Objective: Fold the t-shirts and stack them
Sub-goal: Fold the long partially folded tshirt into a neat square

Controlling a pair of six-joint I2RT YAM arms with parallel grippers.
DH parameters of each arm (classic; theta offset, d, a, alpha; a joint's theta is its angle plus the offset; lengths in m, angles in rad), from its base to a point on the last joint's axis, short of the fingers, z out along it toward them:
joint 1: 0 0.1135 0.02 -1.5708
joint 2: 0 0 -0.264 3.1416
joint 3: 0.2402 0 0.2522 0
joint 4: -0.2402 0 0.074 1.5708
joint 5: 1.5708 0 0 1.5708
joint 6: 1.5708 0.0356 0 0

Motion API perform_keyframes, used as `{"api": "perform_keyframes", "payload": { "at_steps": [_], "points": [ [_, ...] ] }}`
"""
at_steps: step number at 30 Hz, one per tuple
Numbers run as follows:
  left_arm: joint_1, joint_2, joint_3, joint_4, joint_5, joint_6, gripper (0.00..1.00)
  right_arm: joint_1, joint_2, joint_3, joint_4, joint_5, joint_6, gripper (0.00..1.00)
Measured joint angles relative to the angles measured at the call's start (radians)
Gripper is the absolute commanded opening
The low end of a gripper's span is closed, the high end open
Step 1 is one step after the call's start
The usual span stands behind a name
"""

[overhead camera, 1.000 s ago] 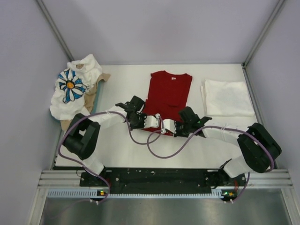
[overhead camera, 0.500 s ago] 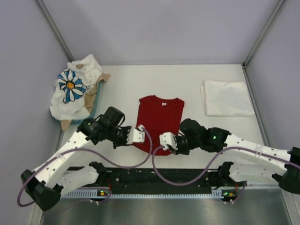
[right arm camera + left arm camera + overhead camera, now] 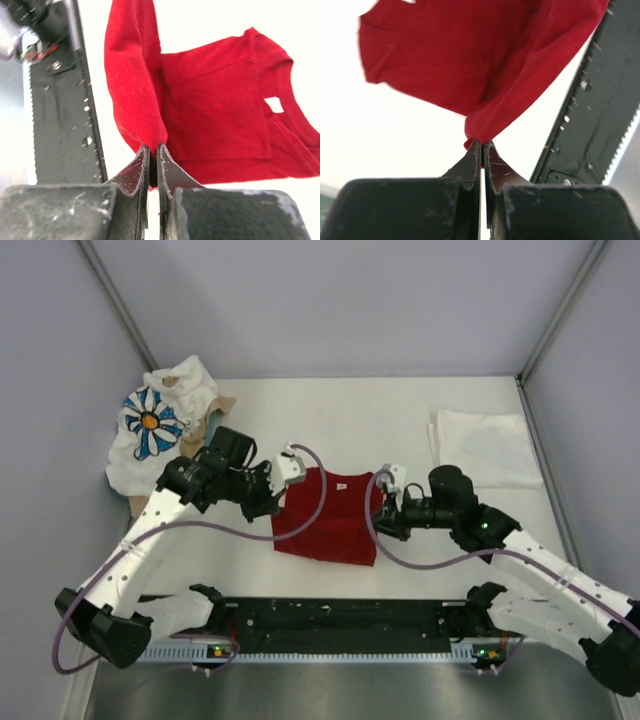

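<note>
With left gripper (image 3: 481,147) and right gripper (image 3: 152,148) each clenched on a hem corner of the red t-shirt (image 3: 330,520), holds hem raised over its collar end, centre of table (image 3: 260,410) — fold half done; white t-shirt (image 3: 485,448) apparently folded far right, daisy t-shirt (image 3: 150,425) crumpled on tray (image 3: 222,403) at left — nothing stacked.

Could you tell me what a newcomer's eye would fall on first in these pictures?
The red t-shirt in the middle of the table draws the eye first, with the left gripper and the right gripper each shut on a pinch of its cloth. Next come the daisy-print t-shirt, crumpled at the far left edge, and the white t-shirt, folded flat at the far right.
</note>
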Motion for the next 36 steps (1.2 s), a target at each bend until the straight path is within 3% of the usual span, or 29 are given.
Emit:
{"api": "perform_keyframes", "payload": {
  "at_steps": [4,11,18,25,28,29,33,36],
  "points": [
    [0.068,0.061,0.04,0.08,-0.048,-0.058,0.0,-0.185,0.058,-0.019,0.112,-0.064,0.076,0.0],
    [0.086,0.276,0.159,0.186,-0.105,-0.08,0.0,-0.43,0.266,-0.026,0.317,-0.144,0.208,0.0],
    [0.098,0.589,0.331,0.236,-0.159,-0.082,0.0,-0.524,0.478,-0.01,0.421,-0.158,0.275,0.0],
    [0.127,0.795,0.431,0.241,-0.202,-0.108,0.0,-0.544,0.695,0.132,0.415,-0.127,0.282,0.0],
    [0.129,0.841,0.462,0.242,-0.227,-0.116,0.04,-0.545,0.766,0.19,0.407,-0.117,0.29,0.16],
    [0.129,0.856,0.47,0.242,-0.238,-0.12,0.09,-0.545,0.791,0.209,0.404,-0.109,0.298,0.25],
    [0.132,0.895,0.48,0.243,-0.289,-0.127,0.32,-0.552,0.88,0.286,0.388,-0.041,0.332,0.43],
    [0.146,0.924,0.499,0.24,-0.348,-0.128,0.39,-0.565,0.958,0.401,0.313,0.015,0.377,0.49]
  ]
}}
